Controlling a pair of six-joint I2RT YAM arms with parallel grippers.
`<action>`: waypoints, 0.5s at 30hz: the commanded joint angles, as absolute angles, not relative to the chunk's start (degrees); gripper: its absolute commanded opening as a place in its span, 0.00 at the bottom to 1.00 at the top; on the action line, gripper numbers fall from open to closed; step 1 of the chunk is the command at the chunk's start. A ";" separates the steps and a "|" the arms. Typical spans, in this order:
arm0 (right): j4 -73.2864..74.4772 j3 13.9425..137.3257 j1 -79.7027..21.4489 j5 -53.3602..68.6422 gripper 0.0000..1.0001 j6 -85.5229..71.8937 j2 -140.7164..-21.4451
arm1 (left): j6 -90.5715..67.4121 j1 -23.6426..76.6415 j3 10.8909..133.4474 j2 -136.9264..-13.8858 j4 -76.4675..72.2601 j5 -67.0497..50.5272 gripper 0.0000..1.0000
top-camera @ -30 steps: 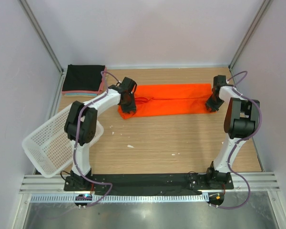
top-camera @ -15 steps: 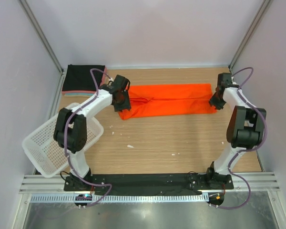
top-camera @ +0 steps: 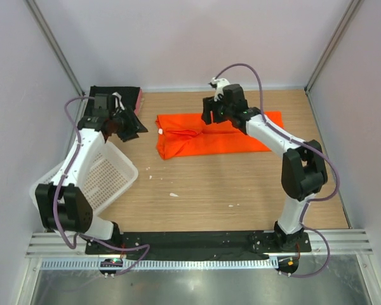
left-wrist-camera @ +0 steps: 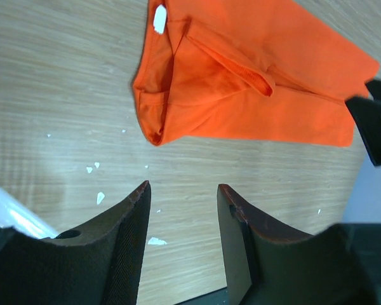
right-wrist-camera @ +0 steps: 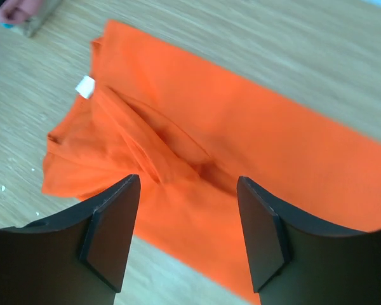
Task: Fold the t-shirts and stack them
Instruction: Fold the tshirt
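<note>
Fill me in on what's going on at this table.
T-shirt folding is under way. The orange t-shirt lies folded lengthwise on the table, held by neither arm. The right gripper hovers open over it. The left gripper, also open, hangs off to the left near the folded stack.

The left claw (top-camera: 128,126) has drawn back from the orange t-shirt (top-camera: 232,136), the right claw (top-camera: 211,113) has swung over its middle.

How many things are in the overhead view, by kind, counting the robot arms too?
Orange t-shirt: 1
Folded shirt stack, black on top: 1
White mesh basket: 1
Robot arms, left and right: 2
Total: 5
</note>
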State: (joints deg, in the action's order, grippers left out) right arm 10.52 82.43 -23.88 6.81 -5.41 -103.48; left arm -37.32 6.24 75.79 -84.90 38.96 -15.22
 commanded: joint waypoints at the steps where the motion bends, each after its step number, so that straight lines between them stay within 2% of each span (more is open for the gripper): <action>1: 6.23 90.60 -26.88 14.14 0.69 6.40 -109.06 | -38.40 5.01 70.77 -81.04 35.43 -21.08 0.48; 5: 9.84 99.74 -29.53 17.75 0.68 15.71 -116.00 | -38.67 5.01 66.10 -80.86 33.40 -22.24 0.47; 15: 12.82 106.26 -35.15 18.46 0.69 30.39 -126.29 | -35.69 4.75 65.22 -78.67 35.68 -15.39 0.46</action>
